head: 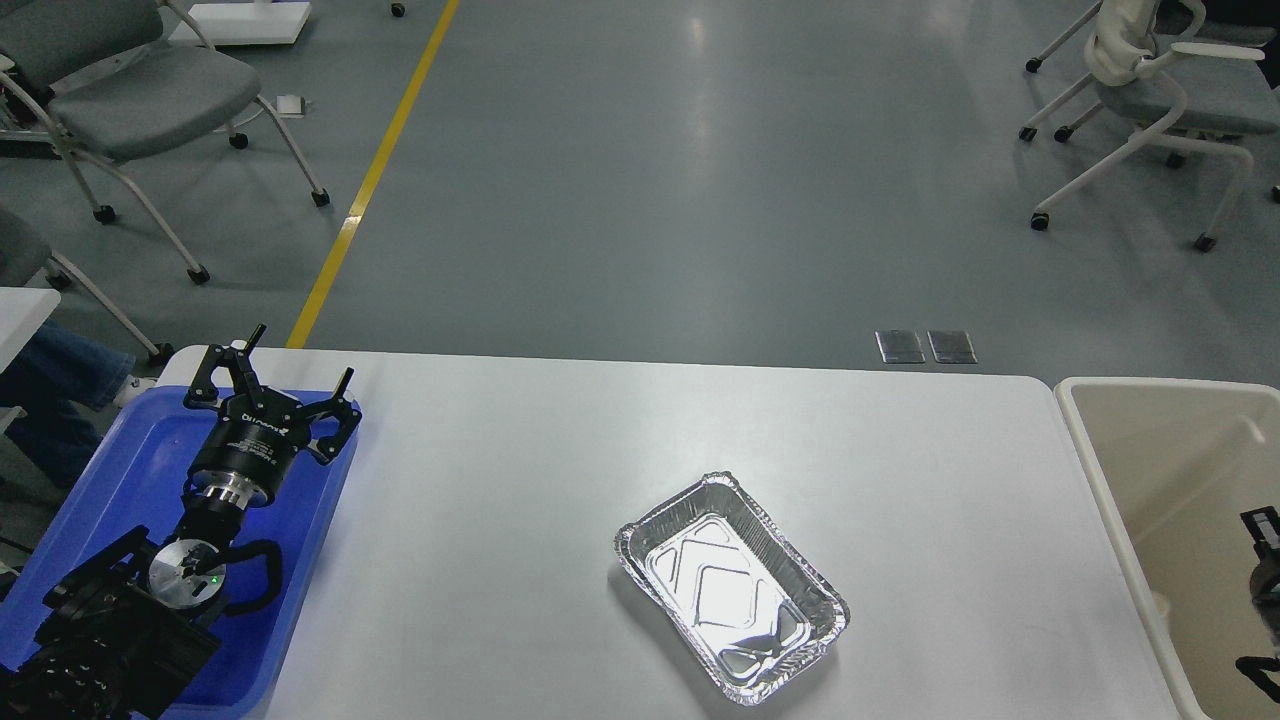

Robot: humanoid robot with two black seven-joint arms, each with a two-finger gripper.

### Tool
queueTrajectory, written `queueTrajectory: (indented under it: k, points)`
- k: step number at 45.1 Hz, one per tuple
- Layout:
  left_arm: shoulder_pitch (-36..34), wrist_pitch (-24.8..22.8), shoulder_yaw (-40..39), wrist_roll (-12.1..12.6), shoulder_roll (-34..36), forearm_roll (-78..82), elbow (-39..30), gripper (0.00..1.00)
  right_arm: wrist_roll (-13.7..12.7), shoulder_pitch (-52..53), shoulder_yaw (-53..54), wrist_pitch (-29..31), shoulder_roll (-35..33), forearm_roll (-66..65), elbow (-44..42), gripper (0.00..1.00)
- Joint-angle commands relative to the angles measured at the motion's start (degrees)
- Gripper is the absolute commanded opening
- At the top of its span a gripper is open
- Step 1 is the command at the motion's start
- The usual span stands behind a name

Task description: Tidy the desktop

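The white desktop (520, 480) holds one empty silver foil tray (730, 585), right of the middle and near the front edge. My left gripper (303, 352) is open and empty, above the far right corner of the blue tray (130, 470). Of my right gripper (1262, 560) only small dark parts show at the right edge, over the inside of the beige bin (1100, 470). Its fingers cannot be told apart. A small pale shape (1160, 603) lies low against the bin's left wall; I cannot tell what it is.
The blue tray lies over the desktop's left end, under my left arm. The beige bin stands against the right end. Wheeled chairs (130, 100) stand on the grey floor beyond the far edge, at left and right (1150, 90).
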Motion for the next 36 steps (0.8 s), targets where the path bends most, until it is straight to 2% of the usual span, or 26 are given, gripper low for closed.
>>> queueTrajectory:
  k: [1, 10, 16, 24, 31, 36]
  points:
    - [0.0, 0.0, 0.0, 0.0, 0.0, 0.0, 0.0, 1.00, 0.0, 1.3, 4.1, 0.7, -0.7, 0.1, 0.5, 1.00]
    - [0.0, 0.0, 0.0, 0.0, 0.0, 0.0, 0.0, 1.00, 0.1, 6.6, 18.5, 0.7, -6.8, -0.4, 4.3, 1.00]
    - [0.0, 0.0, 0.0, 0.0, 0.0, 0.0, 0.0, 1.00, 0.3, 10.3, 28.1, 0.7, -13.4, -0.4, 13.7, 1.00]
    - [0.0, 0.0, 0.0, 0.0, 0.1, 0.0, 0.0, 1.00, 0.3, 13.3, 36.3, 1.2, -22.7, -0.4, 30.7, 1.00]
    - [0.0, 0.0, 0.0, 0.0, 0.0, 0.0, 0.0, 1.00, 0.9, 13.6, 45.6, 1.7, -24.3, -0.4, 39.8, 1.00]
    - [0.0, 0.0, 0.0, 0.0, 0.0, 0.0, 0.0, 1.00, 2.8, 13.2, 53.2, 1.9, -23.6, -1.0, 44.3, 1.00]
